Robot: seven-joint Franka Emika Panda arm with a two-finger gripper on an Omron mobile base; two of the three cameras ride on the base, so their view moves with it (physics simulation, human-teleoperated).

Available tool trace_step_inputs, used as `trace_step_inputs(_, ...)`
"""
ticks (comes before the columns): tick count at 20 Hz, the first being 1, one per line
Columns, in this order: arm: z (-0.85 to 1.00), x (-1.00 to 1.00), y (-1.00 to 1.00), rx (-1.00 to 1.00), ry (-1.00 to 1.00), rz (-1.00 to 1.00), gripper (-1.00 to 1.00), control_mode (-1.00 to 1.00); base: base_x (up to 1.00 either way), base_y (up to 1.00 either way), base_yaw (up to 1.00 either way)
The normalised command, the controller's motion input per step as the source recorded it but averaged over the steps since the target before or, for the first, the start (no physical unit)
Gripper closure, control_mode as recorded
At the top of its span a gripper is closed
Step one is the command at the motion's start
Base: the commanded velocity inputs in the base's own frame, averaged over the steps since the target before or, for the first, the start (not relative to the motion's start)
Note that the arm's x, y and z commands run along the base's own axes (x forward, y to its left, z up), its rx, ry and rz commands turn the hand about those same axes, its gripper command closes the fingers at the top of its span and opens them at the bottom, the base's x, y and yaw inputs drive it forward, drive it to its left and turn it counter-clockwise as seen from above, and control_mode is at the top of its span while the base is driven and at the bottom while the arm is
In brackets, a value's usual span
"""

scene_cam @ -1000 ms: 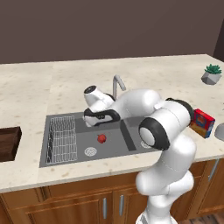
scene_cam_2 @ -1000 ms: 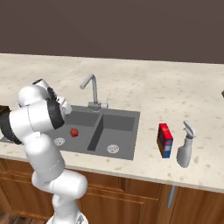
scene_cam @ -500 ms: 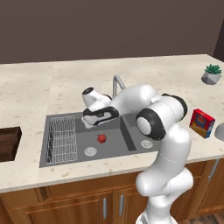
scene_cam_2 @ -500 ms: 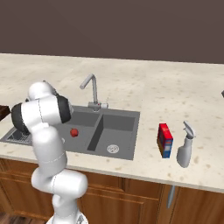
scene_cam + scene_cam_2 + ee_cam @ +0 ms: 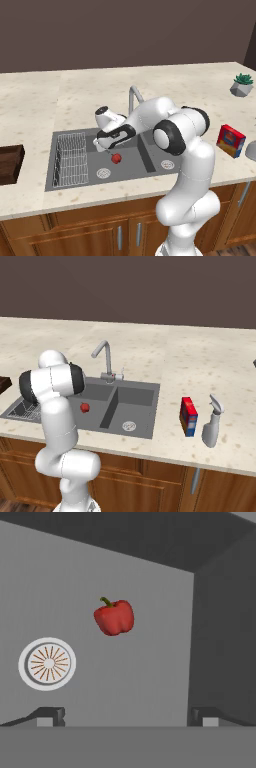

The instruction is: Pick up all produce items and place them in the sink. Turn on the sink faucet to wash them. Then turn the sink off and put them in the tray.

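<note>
- The pepper (image 5: 114, 617) — red, green stem — lies on the floor of the sink (image 5: 150, 167), in the left basin, same basin as the wire rack (image 5: 70, 160).
- A round silver drain (image 5: 47, 663) sits near the pepper, apart from it.
- The gripper (image 5: 127, 714) hangs over that basin with its fingers spread wide, pinching nothing; the pepper lies ahead of the tips, not between them.
- The faucet (image 5: 104, 358) stands behind the sink.
- The tray (image 5: 10, 162) sits at the counter's left edge.
- A box (image 5: 188, 416) and a spray bottle (image 5: 212, 423) stand right of the sink.
</note>
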Motion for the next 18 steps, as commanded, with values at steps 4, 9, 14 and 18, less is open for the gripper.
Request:
trace_step_inputs(4, -0.23, 0.36, 0.00, 0.08, 0.00, 0.10, -1.00, -1.00, 0.00, 0.00, 0.00)
trace_step_inputs(9, -0.30, 0.28, 0.00, 0.03, 0.00, 0.08, -1.00, -1.00, 0.00, 0.00, 0.00)
trace_step_inputs(14, -0.32, 0.13, 0.00, 0.00, 0.00, 0.02, -1.00, -1.00, 0.00, 0.00, 0.00)
trace_step_inputs(18, -0.27, 0.23, 0.00, 0.00, 0.00, 0.00, -1.00, -1.00, 0.00, 0.00, 0.00)
